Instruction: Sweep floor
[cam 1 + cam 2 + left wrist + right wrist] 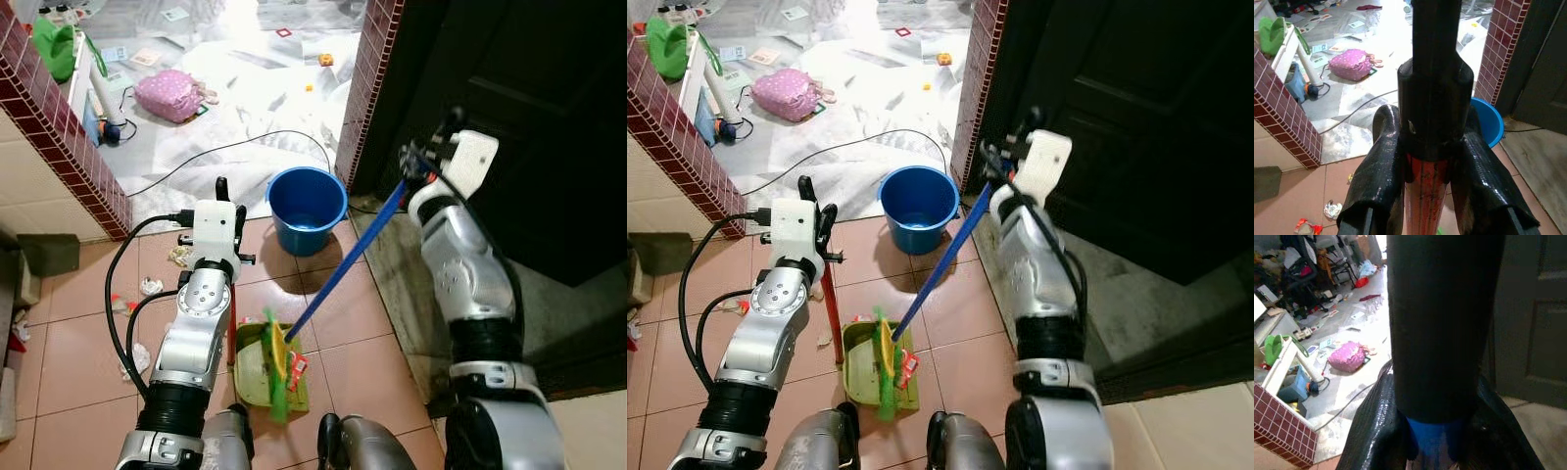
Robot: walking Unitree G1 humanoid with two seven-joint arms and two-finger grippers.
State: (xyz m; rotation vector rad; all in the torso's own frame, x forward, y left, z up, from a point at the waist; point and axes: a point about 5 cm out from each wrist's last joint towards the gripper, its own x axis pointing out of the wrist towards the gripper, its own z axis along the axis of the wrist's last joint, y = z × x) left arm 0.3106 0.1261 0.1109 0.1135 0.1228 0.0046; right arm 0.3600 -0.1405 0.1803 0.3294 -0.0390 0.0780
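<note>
Left eye view: terracotta tile floor (78,343) underfoot, bounded on the left by a maroon-tiled wall edge (69,137) and on the right by a second maroon pillar (367,88) beside a dark door (549,117). Between the two, an open doorway onto a lighter, cluttered floor with a pink bag (168,94) and a black cable (235,149) trailing across. Blue bucket (307,208) standing at the threshold, just beside the pillar. Left gripper (223,196) raised over the tiles, clenched on the red dustpan handle (232,333); green dustpan (265,370) flat on the tiles close to the robot's feet, with bits of litter in it. Right gripper (416,162) up near the door, grasping the blue broom handle (348,259), which slants down to green bristles (277,377) resting in the dustpan. Crumpled scraps (150,286) loose on the tiles left of the arm. Right eye view: same layout; a raised grey step (1136,313) along the door closing off the right side, bare tiles between bucket and dustpan. Left wrist view: black fingers (1378,181) closed around the red shaft, black grip above; bucket rim and brick edge beyond. Right wrist view: fingers (1376,426) clamped on the blue shaft beneath a black sleeve; doorway and messy room behind.
</note>
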